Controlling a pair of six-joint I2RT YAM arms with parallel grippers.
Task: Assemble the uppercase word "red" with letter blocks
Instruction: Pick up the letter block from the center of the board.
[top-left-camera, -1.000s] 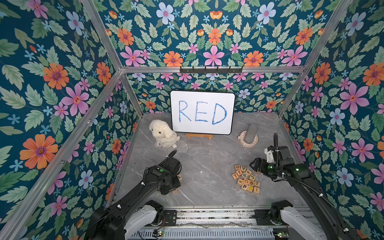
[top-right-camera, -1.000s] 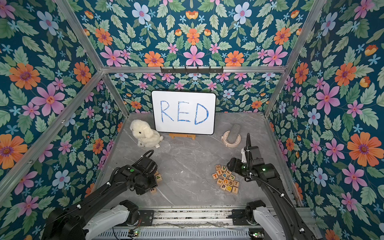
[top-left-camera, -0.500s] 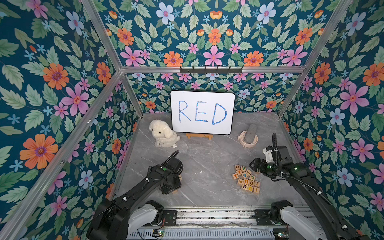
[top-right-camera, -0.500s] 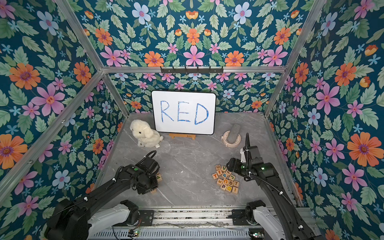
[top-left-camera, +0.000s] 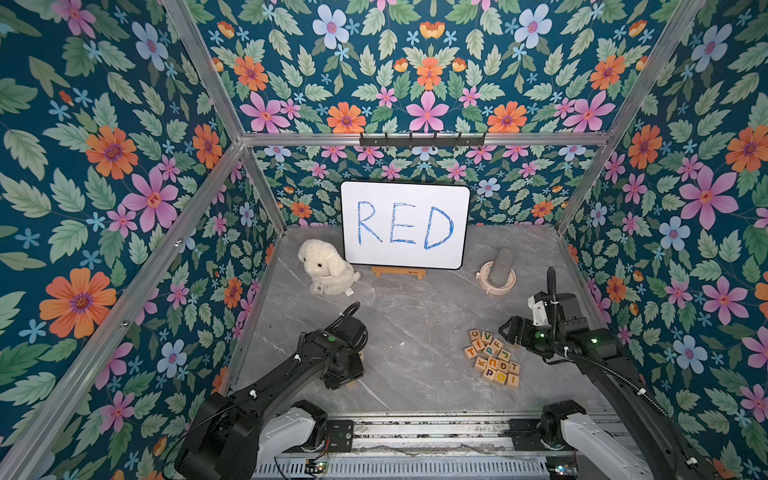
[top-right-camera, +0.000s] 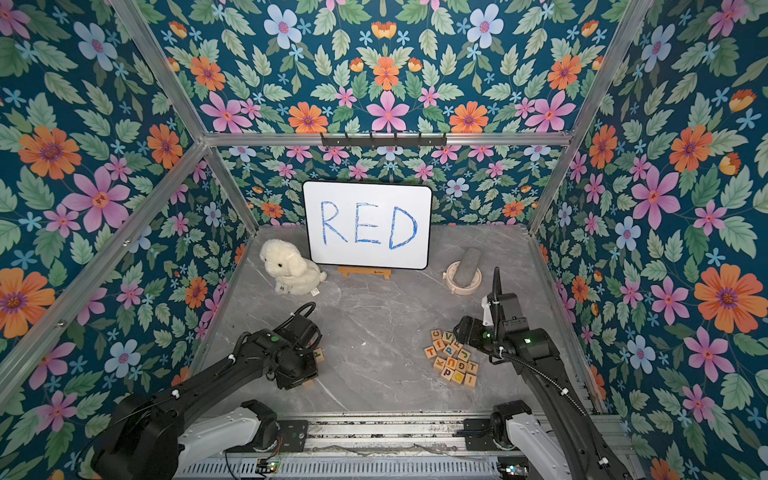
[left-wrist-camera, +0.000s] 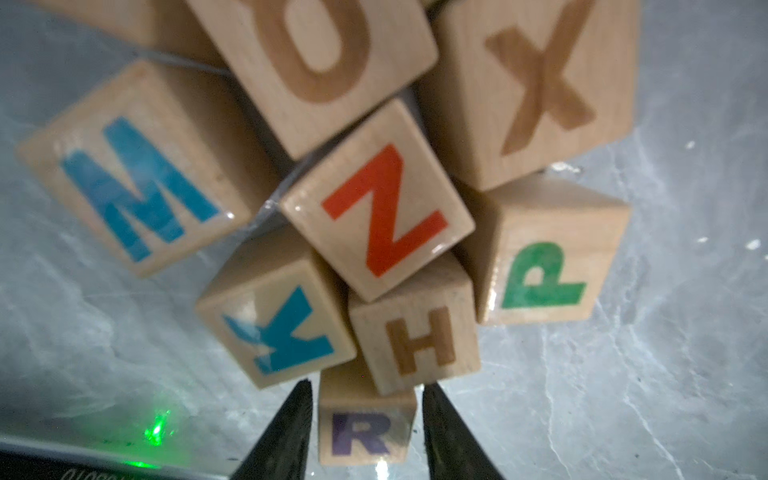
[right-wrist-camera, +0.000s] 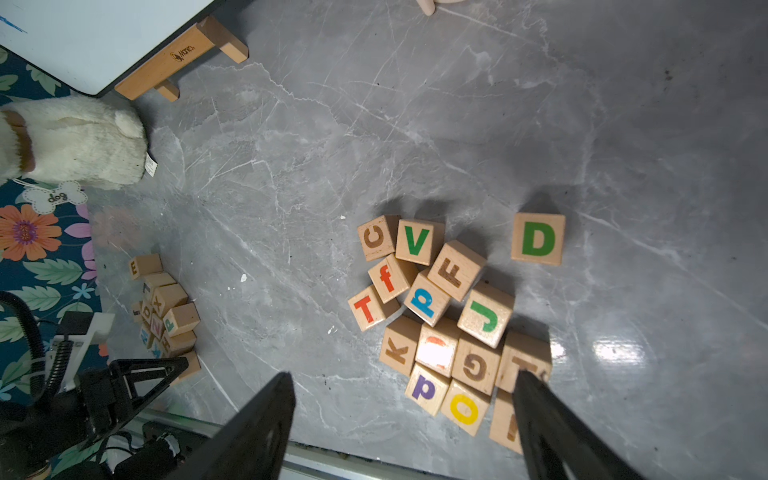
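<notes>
In the left wrist view the purple R block (left-wrist-camera: 365, 432) lies on the table between the fingers of my left gripper (left-wrist-camera: 366, 428), half tucked under an H block (left-wrist-camera: 419, 345). A thin gap shows on each side, so the gripper is open and straddles it. In both top views the arm hides this gripper. The E block (right-wrist-camera: 145, 266) sits at the far end of that left cluster. The green D block (right-wrist-camera: 538, 239) stands alone beside the right pile (top-left-camera: 492, 359). My right gripper (right-wrist-camera: 405, 399) hovers open over that pile, holding nothing.
Blocks M (left-wrist-camera: 137, 187), N (left-wrist-camera: 380, 208), K (left-wrist-camera: 278, 328), P (left-wrist-camera: 544, 270), X and O crowd round the R. The whiteboard (top-left-camera: 405, 224) on its wooden stand, a plush dog (top-left-camera: 326, 270) and a pink dish (top-left-camera: 496, 276) line the back. Flowered walls close in on both sides.
The left arm has shifted slightly over its block cluster. The right arm and its pile have not moved.
</notes>
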